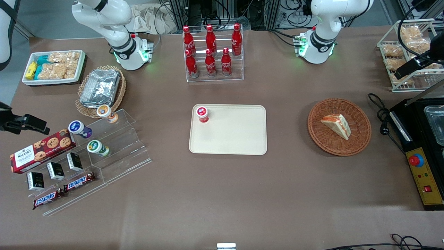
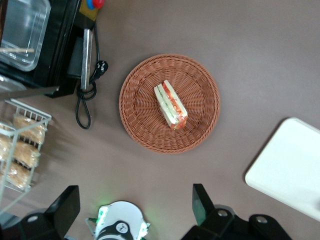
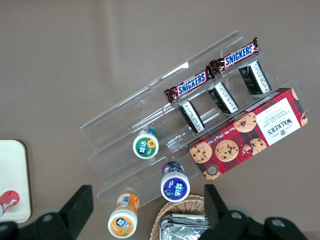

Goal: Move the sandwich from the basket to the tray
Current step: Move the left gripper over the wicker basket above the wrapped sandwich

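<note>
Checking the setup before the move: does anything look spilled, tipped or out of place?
Nothing stands out. The sandwich lies in the basket, the tray sits flat, and the gripper, open, hangs high off to the side of the basket.

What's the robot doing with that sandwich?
Nothing has been picked up yet. The sandwich lies in the round brown basket, toward the working arm's end of the table. The gripper is open and held high above the table, beside the basket, looking down at it, touching nothing. The cream tray where the sandwich should go sits in the middle of the table, with just a small red-lidded cup standing in one corner.
</note>
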`<state>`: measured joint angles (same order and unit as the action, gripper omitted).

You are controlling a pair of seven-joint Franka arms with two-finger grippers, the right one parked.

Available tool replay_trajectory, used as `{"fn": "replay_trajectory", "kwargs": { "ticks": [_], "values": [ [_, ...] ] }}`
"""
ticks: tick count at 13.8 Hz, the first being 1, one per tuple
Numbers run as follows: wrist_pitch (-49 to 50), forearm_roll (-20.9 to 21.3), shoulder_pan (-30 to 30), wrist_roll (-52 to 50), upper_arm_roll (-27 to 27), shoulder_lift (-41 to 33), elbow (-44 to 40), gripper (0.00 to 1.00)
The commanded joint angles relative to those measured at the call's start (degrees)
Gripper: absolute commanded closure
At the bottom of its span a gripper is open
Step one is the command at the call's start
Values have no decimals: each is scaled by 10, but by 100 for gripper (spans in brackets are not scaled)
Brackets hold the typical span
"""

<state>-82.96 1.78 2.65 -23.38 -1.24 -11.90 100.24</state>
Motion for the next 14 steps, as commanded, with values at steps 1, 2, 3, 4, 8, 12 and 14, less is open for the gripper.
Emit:
{"fn": "replay_trajectory", "kwargs": {
  "ticks": [1,2,3,4,8,12,14],
  "values": [
    [-64,3,-2,-86,4,-42,98,0],
    [-81,3,-2,-112,4,-41,116,0],
    [-99,4,-2,-130,4,-41,136,0],
    [-119,5,-2,-147,4,-42,157,0],
    [-213,5,-2,-223,5,-40,252,0],
    [-295,6,-8,-300,12,12,299,0],
    [-339,17,-8,-338,30,51,311,0]
  ]
}}
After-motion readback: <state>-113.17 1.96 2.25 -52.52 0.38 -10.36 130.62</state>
